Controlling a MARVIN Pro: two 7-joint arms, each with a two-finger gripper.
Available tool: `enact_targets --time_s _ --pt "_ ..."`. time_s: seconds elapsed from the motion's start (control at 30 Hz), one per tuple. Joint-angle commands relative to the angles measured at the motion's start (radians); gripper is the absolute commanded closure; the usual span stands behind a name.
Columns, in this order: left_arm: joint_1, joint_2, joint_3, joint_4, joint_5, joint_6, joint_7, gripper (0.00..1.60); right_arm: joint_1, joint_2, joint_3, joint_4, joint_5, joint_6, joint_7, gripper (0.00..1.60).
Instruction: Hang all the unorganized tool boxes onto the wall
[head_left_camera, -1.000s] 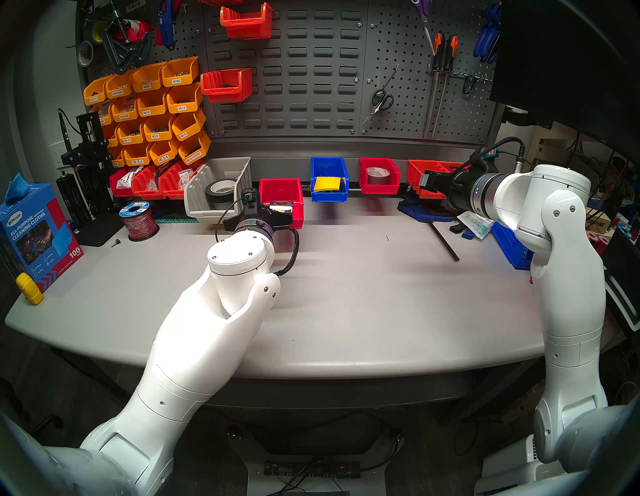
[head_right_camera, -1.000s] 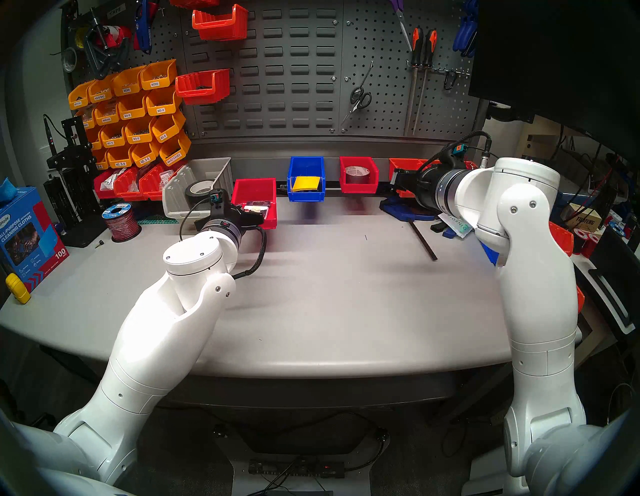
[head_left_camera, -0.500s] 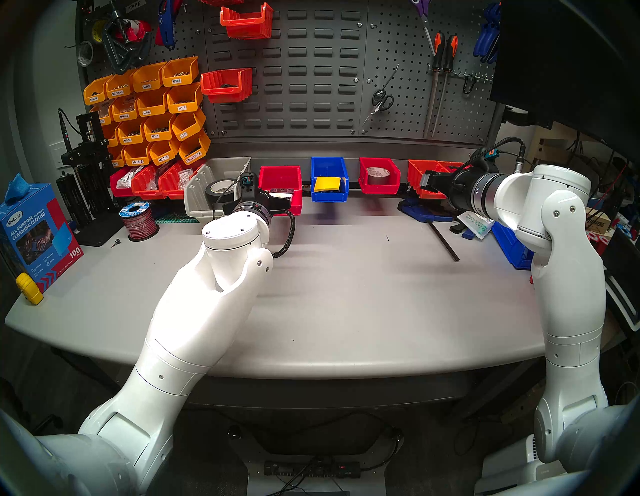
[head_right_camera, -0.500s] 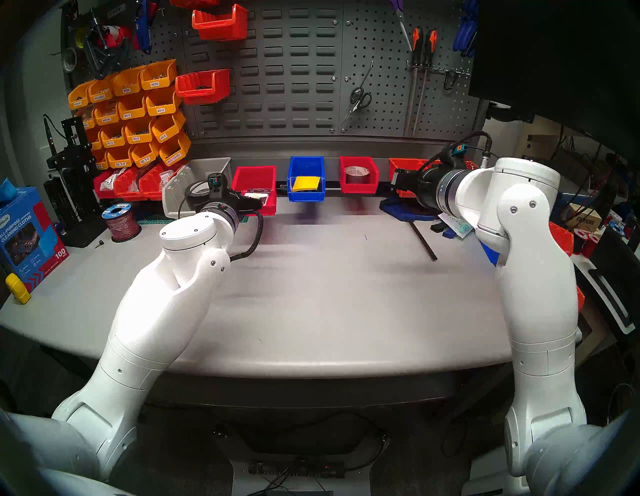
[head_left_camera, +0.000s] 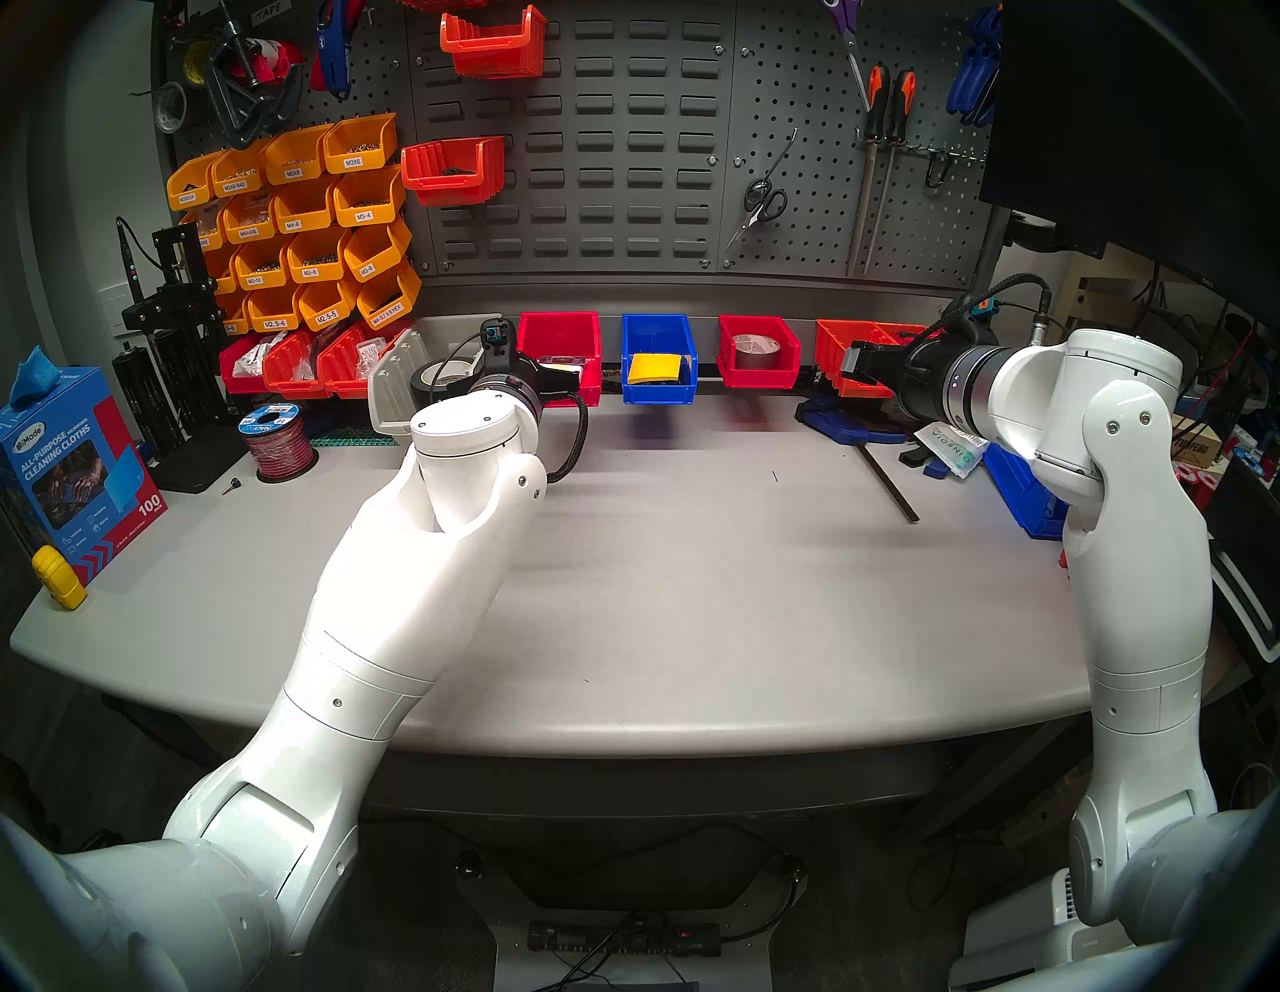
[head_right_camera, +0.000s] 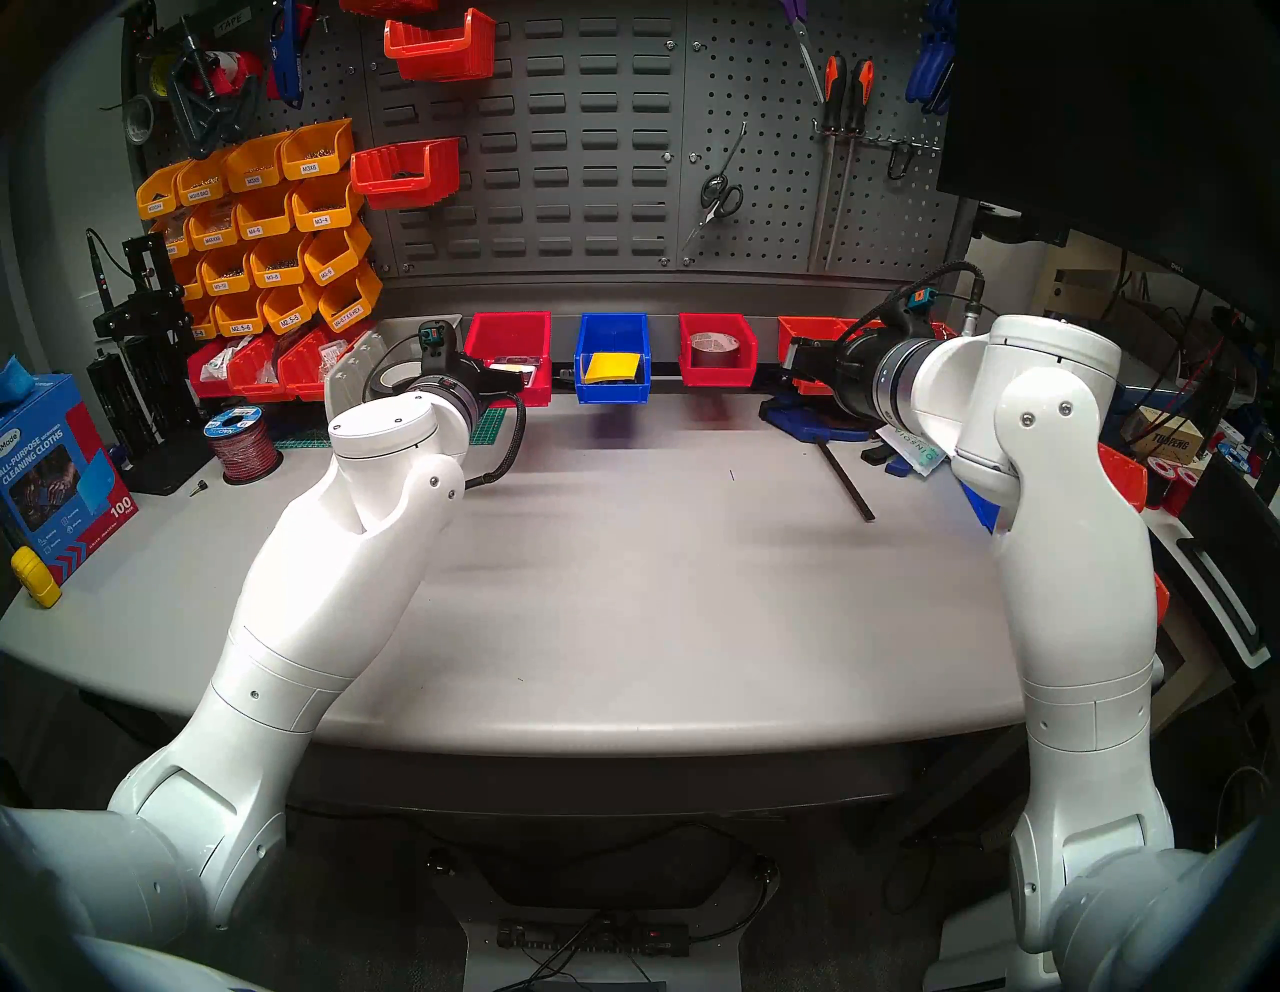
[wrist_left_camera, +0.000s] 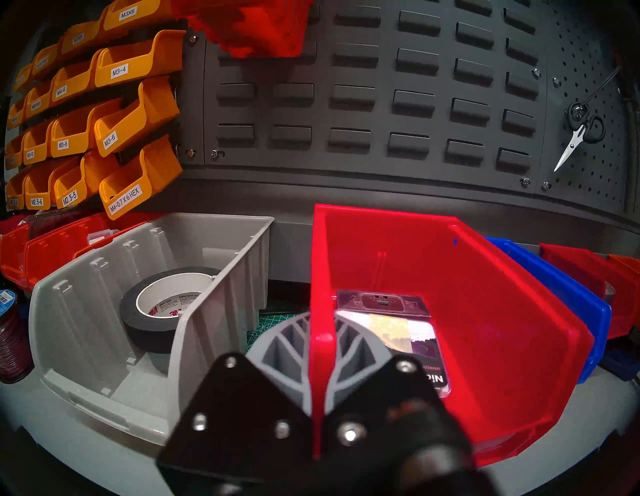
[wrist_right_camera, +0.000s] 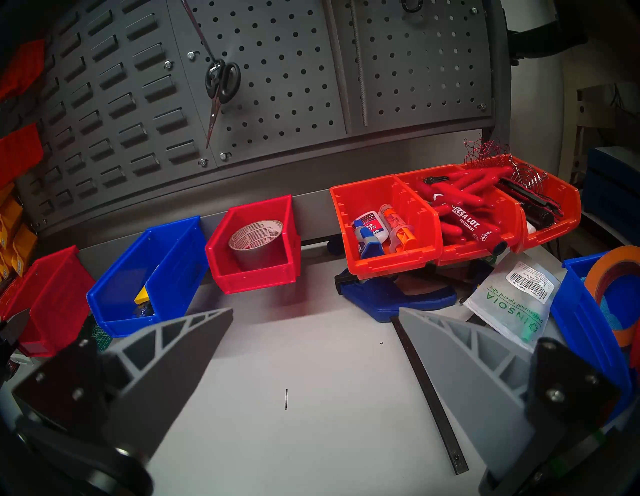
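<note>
Since a second earlier, the left gripper (wrist_left_camera: 322, 350) had carried the red bin (head_left_camera: 560, 357) up and back toward the wall (head_left_camera: 623, 159), clenched on its left side wall. That bin now sat level with the blue bin (head_left_camera: 658, 357) and second red bin (head_left_camera: 757, 360) along the wall's foot. Over the desk (head_left_camera: 692, 589), the right gripper (wrist_right_camera: 311, 350) stood released, empty.

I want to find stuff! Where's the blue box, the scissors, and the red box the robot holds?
blue box (head_left_camera: 658, 393), head left view, front wall.
scissors (head_left_camera: 765, 201), head left view, black handles.
red box (wrist_left_camera: 502, 346), left wrist view, inside right wall.
</note>
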Motion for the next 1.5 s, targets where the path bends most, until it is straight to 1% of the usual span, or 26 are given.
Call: enact_targets --time_s 0.0,0.03,0.1,0.17,0.2,0.27,0.37,0.4,0.43,0.47,0.6,1.13,1.47 --pt "-0.053 -0.009 -0.008 -0.013 0.003 -0.003 -0.005 1.60 0.012 -0.006 0.000 -0.009 0.008 -0.002 -0.105 0.00" --pt "-0.053 -0.009 -0.009 -0.012 0.003 -0.003 -0.005 1.60 0.011 -0.006 0.001 -0.008 0.004 -0.002 -0.098 0.00" --pt "-0.053 -0.010 -0.009 -0.012 0.004 -0.003 -0.006 1.60 0.013 -0.008 0.000 -0.009 0.010 -0.002 -0.109 0.00" --pt "-0.053 -0.010 -0.009 -0.012 0.004 -0.002 -0.006 1.60 0.011 -0.007 0.002 -0.008 0.002 -0.002 -0.094 0.00" --pt "-0.053 -0.010 -0.010 -0.012 0.004 -0.002 -0.007 1.60 0.013 -0.008 0.000 -0.009 0.011 -0.002 -0.111 0.00" --pt "-0.053 -0.011 -0.010 -0.012 0.005 -0.002 -0.007 1.60 0.012 -0.008 0.002 -0.009 0.005 -0.002 -0.101 0.00" --pt "-0.053 -0.011 -0.011 -0.012 0.005 -0.002 -0.008 1.60 0.012 -0.008 0.001 -0.009 0.007 -0.002 -0.103 0.00" --pt "-0.054 -0.012 -0.014 -0.012 0.003 -0.003 -0.010 1.60 0.014 -0.009 0.000 -0.009 0.014 -0.002 -0.115 0.00" --pt "-0.056 -0.011 -0.015 -0.011 0.004 -0.005 -0.012 1.60 0.011 -0.008 0.003 -0.008 0.002 -0.002 -0.094 0.00" --pt "-0.059 -0.009 -0.014 -0.008 0.006 -0.008 -0.016 1.60 0.013 -0.008 0.001 -0.009 0.009 -0.002 -0.106 0.00" --pt "-0.088 -0.001 -0.007 0.021 0.015 -0.013 -0.042 1.60 0.012 -0.007 0.001 -0.009 0.010 -0.002 -0.106 0.00" --pt "-0.219 0.011 0.012 0.205 0.047 -0.035 -0.136 1.60 0.006 0.003 0.001 -0.007 -0.002 -0.002 -0.076 0.00" --pt "-0.270 -0.002 0.027 0.288 0.057 -0.056 -0.179 1.60 0.007 0.003 0.000 -0.007 -0.002 -0.002 -0.080 0.00"
